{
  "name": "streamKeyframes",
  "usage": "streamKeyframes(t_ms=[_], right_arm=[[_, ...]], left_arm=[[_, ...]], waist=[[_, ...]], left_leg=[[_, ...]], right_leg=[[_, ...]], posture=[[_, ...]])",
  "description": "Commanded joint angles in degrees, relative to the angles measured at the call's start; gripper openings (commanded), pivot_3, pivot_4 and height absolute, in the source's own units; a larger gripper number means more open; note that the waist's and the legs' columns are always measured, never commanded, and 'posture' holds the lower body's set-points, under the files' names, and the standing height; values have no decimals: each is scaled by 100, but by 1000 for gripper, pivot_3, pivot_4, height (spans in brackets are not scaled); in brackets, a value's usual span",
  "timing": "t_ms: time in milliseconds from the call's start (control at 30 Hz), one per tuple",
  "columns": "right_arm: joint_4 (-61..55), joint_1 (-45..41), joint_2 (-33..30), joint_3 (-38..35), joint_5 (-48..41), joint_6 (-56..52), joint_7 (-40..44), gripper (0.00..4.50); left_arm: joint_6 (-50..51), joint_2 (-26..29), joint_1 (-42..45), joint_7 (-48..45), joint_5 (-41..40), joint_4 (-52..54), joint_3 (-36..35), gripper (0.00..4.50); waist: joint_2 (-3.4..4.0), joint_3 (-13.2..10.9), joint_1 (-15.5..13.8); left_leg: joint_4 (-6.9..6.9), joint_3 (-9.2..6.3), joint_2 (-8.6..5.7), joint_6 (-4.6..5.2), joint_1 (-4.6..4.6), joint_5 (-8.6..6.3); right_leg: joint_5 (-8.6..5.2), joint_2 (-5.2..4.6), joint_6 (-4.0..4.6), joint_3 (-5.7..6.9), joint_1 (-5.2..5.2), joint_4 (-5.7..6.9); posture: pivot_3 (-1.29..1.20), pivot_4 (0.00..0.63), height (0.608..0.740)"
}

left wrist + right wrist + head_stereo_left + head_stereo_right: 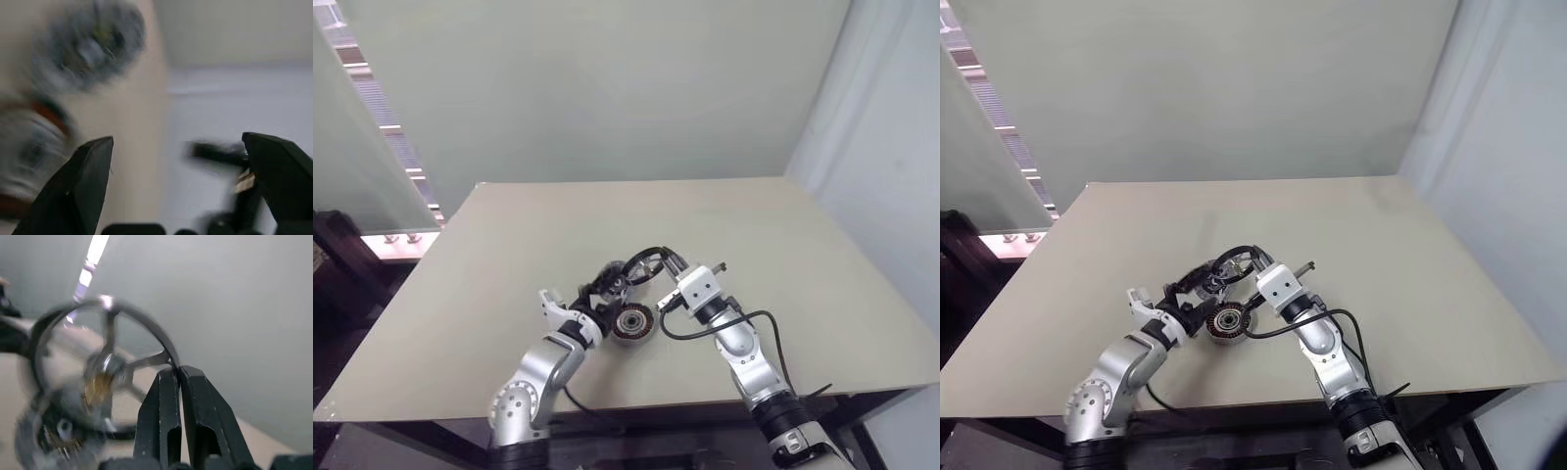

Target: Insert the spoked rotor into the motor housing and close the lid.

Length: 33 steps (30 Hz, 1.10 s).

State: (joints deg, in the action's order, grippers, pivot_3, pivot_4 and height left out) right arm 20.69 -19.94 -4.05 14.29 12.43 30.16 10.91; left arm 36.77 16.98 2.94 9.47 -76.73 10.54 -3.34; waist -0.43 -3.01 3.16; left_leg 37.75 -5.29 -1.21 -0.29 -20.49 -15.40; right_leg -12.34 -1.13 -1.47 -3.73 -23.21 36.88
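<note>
The motor housing (631, 324), a round metal part with copper windings, lies on the table near its front edge. Just above and behind it hangs the spoked rotor (644, 262), a thin black ring with spokes and a hub. My right gripper (177, 371) is shut on its rim. My left gripper (178, 139) stands open on the housing's left side with nothing between its fingers, and the housing (29, 147) lies just beside one finger. A blurred grey round part (88, 44) lies farther along the table; I cannot tell whether it is the lid.
The beige table (607, 215) stretches wide behind and to both sides of the parts, with a pale wall at its far edge. A black cable (744, 323) loops from my right wrist. Dark furniture (337, 264) stands past the table's left edge.
</note>
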Motion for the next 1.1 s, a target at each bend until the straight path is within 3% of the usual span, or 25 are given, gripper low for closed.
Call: streamKeyframes(t_ms=[33,133,267,433,667,800,900,1100], right_arm=[[-205,-96,107,41,-148,-81,94,30],[-203,-70,158,-24,-245,-230,139,30],[-246,-49,177,-39,-343,-388,246,30],[-287,-24,196,-10,-402,-521,361,30],[-388,17,218,-6,-404,-578,442,30],[-449,42,219,-7,-428,-594,463,30],[-462,46,214,1,-447,-590,472,0],[-486,48,220,-6,-463,-585,499,0]], left_arm=[[-396,493,-24,-1534,1470,290,438,4500],[-1015,707,-34,-2501,2196,209,301,4500],[-2097,1015,7,-3332,3799,49,636,4500],[-3058,825,251,-3979,4809,-355,849,4500],[-3493,618,691,-4436,5489,-1131,877,4500],[-3298,438,859,-4572,5425,-1426,771,4500],[-3377,346,922,-4771,5406,-1547,734,3923],[-3432,223,1016,-5017,5412,-1692,663,1899]], waist=[[12,-2,-4],[11,-2,-31],[12,-3,-32],[12,-2,-33],[11,-2,-28],[11,-1,-30],[10,-1,-30],[10,-1,-30]], left_leg=[[-3,-2,3,-2,1,1],[-3,-5,7,-9,-8,5],[-5,3,7,-9,-7,5],[-4,6,6,-9,-9,4],[-4,5,11,-7,-7,4],[-5,3,10,-6,-10,3],[-5,2,10,-5,-10,3],[2,1,10,-5,-9,3]], right_leg=[[0,14,1,-16,0,0],[-1,17,1,-23,-8,-1],[-1,17,1,-30,-11,-2],[-1,15,1,-35,-10,-6],[3,20,-6,-32,-13,0],[8,19,-15,-33,-14,0],[9,18,-16,-33,-14,-1],[9,19,-16,-32,-10,1]], posture=[[0,0,740],[0,0,740],[0,0,740],[0,0,740],[0,0,740],[0,0,740],[0,0,740],[0,0,740]])
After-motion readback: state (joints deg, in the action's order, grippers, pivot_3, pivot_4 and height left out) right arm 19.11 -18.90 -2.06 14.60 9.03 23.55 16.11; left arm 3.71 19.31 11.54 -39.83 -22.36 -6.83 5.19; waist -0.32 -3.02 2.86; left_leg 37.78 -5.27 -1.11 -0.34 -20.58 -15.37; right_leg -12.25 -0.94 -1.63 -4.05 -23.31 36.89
